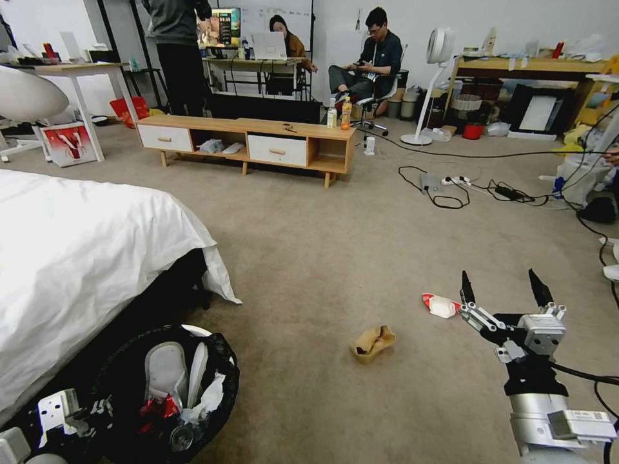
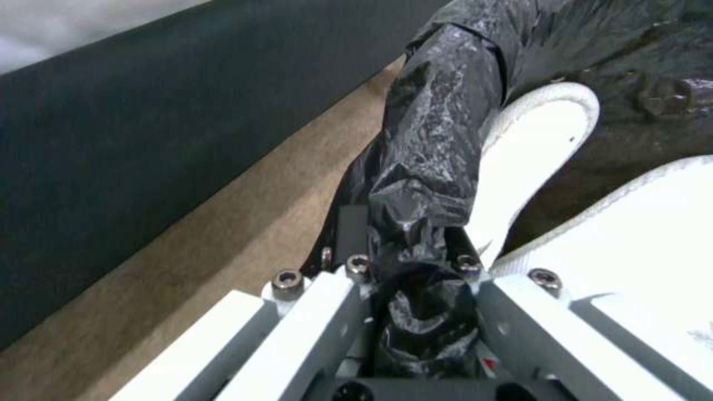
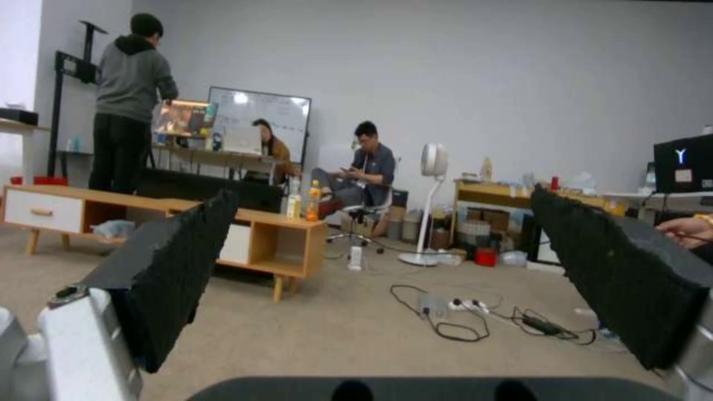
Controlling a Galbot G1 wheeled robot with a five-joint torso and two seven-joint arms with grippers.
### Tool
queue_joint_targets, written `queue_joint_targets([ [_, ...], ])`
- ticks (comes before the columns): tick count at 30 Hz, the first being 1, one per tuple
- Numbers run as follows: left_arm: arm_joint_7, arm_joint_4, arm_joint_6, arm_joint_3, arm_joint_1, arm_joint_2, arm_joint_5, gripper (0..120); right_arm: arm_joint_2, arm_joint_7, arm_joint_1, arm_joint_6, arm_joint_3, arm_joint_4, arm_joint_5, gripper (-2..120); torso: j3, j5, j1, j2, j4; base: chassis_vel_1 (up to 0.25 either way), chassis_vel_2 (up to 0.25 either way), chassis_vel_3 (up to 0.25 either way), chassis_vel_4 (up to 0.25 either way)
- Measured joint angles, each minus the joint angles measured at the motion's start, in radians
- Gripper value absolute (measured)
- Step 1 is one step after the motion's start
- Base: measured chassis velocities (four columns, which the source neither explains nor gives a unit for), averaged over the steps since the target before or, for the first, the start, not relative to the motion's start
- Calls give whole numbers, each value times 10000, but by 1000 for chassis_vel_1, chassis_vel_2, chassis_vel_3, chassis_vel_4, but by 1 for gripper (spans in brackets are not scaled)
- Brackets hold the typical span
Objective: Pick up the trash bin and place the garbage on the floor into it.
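The trash bin (image 1: pixel 227 377), lined with a black bag, hangs low at my left beside the bed, and my left gripper (image 1: pixel 97 409) is shut on its rim. In the left wrist view that gripper (image 2: pixel 405 256) pinches the black bag (image 2: pixel 438 128) over the white rim (image 2: pixel 535 161). Inside the bin lie a white tissue (image 1: pixel 209 399), a red wrapper (image 1: pixel 158 409) and a clear bottle (image 1: pixel 182 438). On the floor (image 1: pixel 309 258) rest a tan folded cardboard (image 1: pixel 373 341) and a red-and-white packet (image 1: pixel 442 306). My right gripper (image 1: pixel 503 290) hovers open just right of the packet; its black pads (image 3: pixel 186 267) stand wide apart.
A bed with a white sheet (image 1: pixel 77 258) fills the left side. A low wooden cabinet (image 1: pixel 251 142) with two drink bottles (image 1: pixel 338 115) stands at the back. Cables and a power strip (image 1: pixel 451 183) lie on the carpet at the right, and a standing fan (image 1: pixel 425 84) is behind them.
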State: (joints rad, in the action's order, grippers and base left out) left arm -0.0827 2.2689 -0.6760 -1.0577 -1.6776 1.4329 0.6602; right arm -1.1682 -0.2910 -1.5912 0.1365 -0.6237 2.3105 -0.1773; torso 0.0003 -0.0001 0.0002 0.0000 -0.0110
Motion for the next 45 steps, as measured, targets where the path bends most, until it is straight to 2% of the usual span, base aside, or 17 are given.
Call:
queue_joint_targets([
  [11,17,-20,-2,30,7,17,-39,1,37,-71,5,-4,-3,0,-17,100,0,1,0,0,1,-73,84,92,-88],
  [32,111,-6,-33,37,-30,-14,-145,1,20,-33,-41,-6,-24,35,-25,100,-2,1,-1,0,1,0,0,0,0],
  [45,103,45,-21,21,-53,1,-125,1,0,-29,-97,6,-41,43,23,100,-1,1,0,0,-5,-71,-66,-69,-71],
])
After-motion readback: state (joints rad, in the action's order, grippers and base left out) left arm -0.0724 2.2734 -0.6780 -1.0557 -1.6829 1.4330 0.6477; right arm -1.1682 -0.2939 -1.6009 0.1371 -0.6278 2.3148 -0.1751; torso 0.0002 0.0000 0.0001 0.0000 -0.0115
